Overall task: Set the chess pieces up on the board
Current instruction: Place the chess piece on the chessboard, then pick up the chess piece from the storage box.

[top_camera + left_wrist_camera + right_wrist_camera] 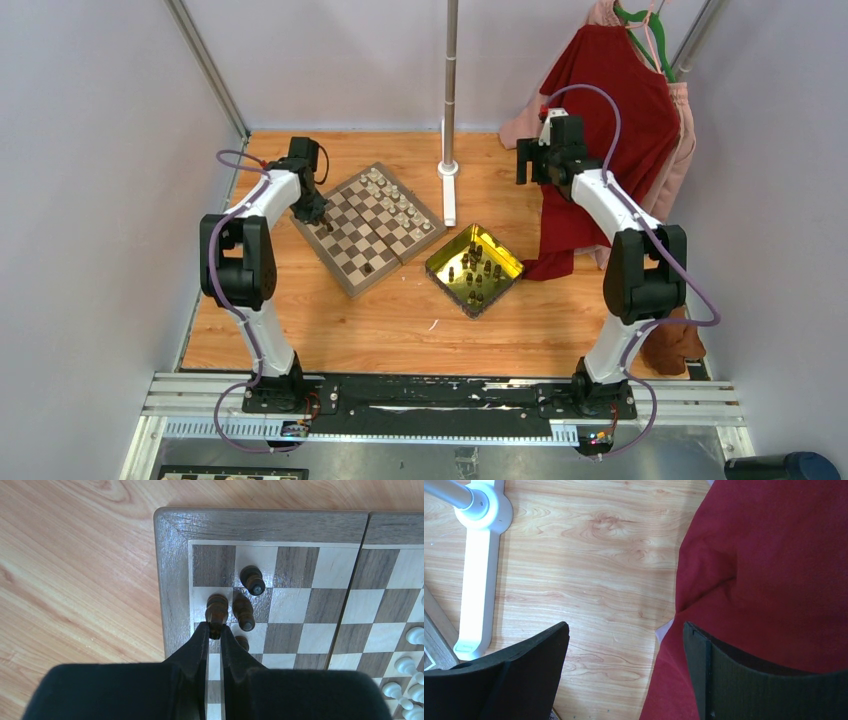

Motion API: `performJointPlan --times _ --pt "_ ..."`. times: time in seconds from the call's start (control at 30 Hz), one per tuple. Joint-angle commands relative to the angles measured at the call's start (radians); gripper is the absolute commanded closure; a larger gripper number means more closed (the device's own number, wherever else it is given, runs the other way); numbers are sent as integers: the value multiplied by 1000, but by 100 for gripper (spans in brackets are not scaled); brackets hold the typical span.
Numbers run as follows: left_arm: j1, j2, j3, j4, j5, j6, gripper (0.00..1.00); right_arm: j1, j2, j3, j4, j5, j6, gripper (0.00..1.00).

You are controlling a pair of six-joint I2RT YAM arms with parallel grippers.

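Note:
The checkered wooden board (371,227) lies at the table's back left. Cream-white pieces (393,197) stand along its far right side, and a few show at the right edge of the left wrist view (406,670). My left gripper (318,213) (215,629) is over the board's left corner, shut on a dark brown piece (217,611) above the edge squares. Two more dark pieces (253,580) (243,612) stand next to it, a third (242,642) is half hidden by a finger. My right gripper (536,163) (624,635) is open and empty, far back right.
A shiny yellow tray (474,268) with several dark pieces sits right of the board. A white pole stand (449,175) (476,575) rises behind it. Red cloth (600,130) (774,575) hangs and pools at the back right, under my right gripper.

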Motion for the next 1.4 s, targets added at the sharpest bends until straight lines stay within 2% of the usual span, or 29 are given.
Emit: performJointPlan --times 0.0,0.43,0.53,0.67,1.03,1.37 --pt "11 11 28 -23 -1 9 90 15 16 30 -20 5 -13 12" --pt "11 2 51 -77 -27 21 89 16 15 29 -20 -5 -6 13" --pt "11 1 46 -83 -38 24 81 16 11 27 -21 -5 -7 12" --pt "11 7 41 -81 -38 32 66 16 9 26 -21 -7 -6 13" --pt "13 -21 41 -82 -49 35 63 16 0 24 -22 -13 -6 13" --pt "9 -213 -7 -64 -14 90 47 16 -26 57 -33 -9 -2 13"
